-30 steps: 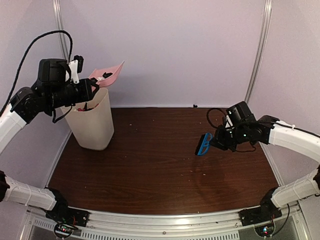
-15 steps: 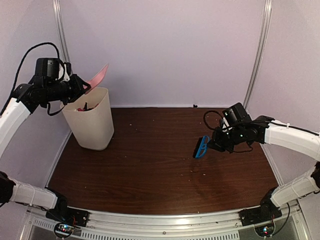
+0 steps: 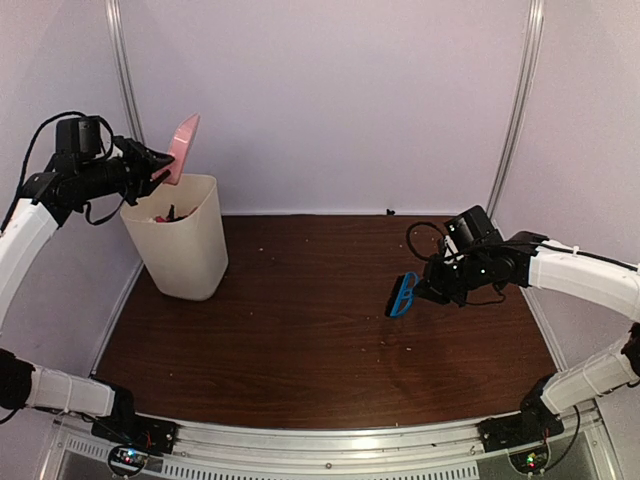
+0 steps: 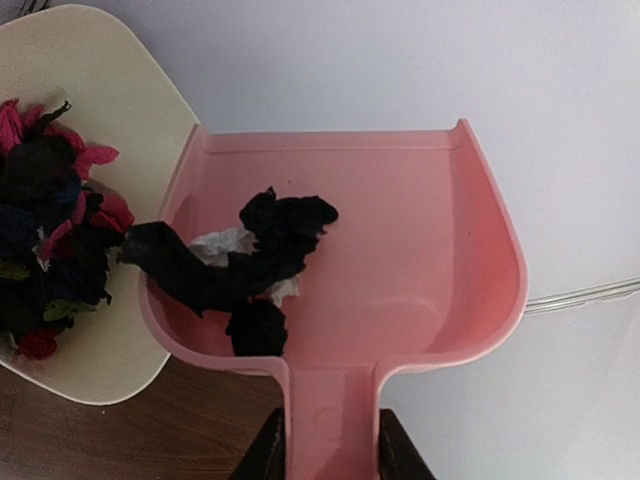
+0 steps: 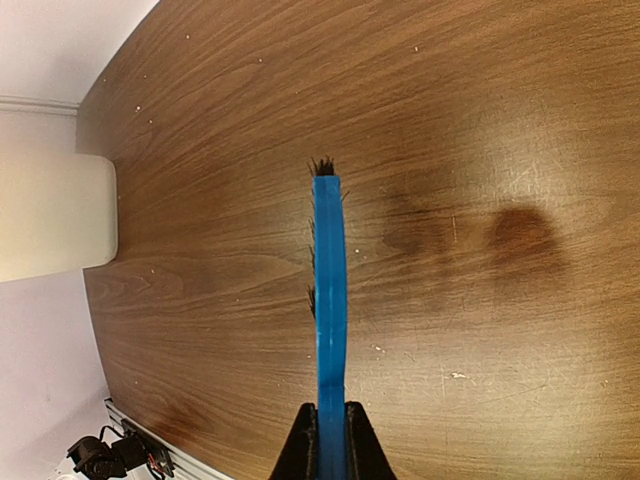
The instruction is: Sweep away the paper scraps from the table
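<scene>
1. Holding the pink dustpan (image 4: 420,260) by its handle, the left gripper (image 4: 330,455) has one finger on each side of the handle, clamped on it.
2. In the top view, the left gripper (image 3: 150,165) is at the far left, raised above the cream bin (image 3: 185,250). The pink dustpan (image 3: 183,145) is tilted steeply over the bin's rim.
3. Paper scraps (image 4: 265,255) lie in the left part of the pan, near the handle end. Most are black, and one is white. One black piece hangs over the pan's left edge, towards the bin opening.
4. More scraps fill the cream bin (image 4: 110,120): pink, red, dark and green pieces (image 4: 50,240) heaped together.
5. The bin stands upright on the table (image 3: 300,340), at its far-left corner, just beside the wall.
6. The right gripper (image 3: 428,290) is over the right half of the table, well apart from the bin. Its fingers are closed on the handle of the blue hand brush (image 3: 404,293).
7. From the right wrist, the blue hand brush (image 5: 328,270) is seen edge-on, extending from the right gripper (image 5: 330,440), with dark bristles at its tip.
8. Whether the bristles touch the table (image 5: 520,110) cannot be determined.
9. A few tiny pale specks (image 5: 455,375) lie scattered on the wood near the brush.
10. A silver rail (image 3: 330,435) runs along the table's near edge.
</scene>
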Controlling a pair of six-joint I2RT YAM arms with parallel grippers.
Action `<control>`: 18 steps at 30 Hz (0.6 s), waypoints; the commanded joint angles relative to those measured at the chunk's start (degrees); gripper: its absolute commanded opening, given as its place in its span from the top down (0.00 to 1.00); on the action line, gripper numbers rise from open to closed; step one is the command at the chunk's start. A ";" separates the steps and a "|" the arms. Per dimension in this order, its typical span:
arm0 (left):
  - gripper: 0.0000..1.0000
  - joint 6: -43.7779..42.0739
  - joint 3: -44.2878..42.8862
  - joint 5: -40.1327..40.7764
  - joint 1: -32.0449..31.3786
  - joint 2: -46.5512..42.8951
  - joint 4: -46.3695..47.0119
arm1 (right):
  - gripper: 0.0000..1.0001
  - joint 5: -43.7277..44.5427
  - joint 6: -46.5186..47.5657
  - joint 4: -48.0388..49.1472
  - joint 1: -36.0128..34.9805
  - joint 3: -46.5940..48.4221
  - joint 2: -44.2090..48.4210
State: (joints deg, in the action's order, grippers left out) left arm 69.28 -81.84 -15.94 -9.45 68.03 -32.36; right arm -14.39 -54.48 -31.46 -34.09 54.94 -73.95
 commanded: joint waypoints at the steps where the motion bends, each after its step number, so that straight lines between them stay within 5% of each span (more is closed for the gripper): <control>1: 1.00 8.41 0.09 -3.46 0.74 -1.90 7.92 | 1.00 -0.40 -0.28 0.01 0.25 -0.26 -0.33; 18: 1.00 31.35 6.60 -0.42 0.75 -7.29 19.07 | 1.00 -0.74 0.50 -0.40 0.25 -0.73 -0.23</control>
State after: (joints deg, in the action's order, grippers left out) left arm 94.00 -76.84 -18.00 -9.30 62.30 -19.03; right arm -14.79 -54.39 -31.70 -34.09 54.78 -73.95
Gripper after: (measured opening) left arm 0.264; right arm 0.068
